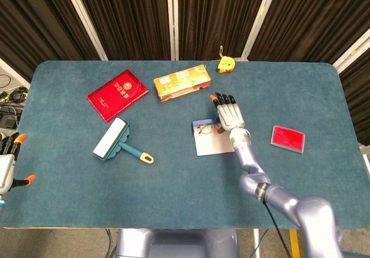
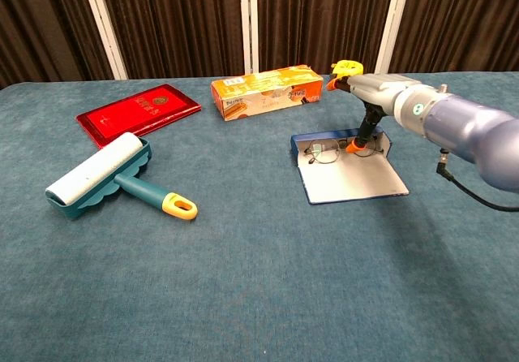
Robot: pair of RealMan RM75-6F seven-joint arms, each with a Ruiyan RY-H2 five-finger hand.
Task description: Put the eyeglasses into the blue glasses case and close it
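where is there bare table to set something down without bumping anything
The near half of the table, in front of the lint roller and the open glasses case, is bare. So is the far left corner beyond the red booklet. It is crowded around the case, where the right hand touches the eyeglasses, close in front of the orange box.

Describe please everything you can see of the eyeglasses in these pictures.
The eyeglasses are a thin dark wire frame with round clear lenses. They lie flat in the far half of the open blue glasses case, near its back edge, lenses side by side across the case. The right hand is above them, one orange-tipped finger pointing down to the right lens; whether it presses the frame cannot be told. The temples look folded, but are too small to be sure.
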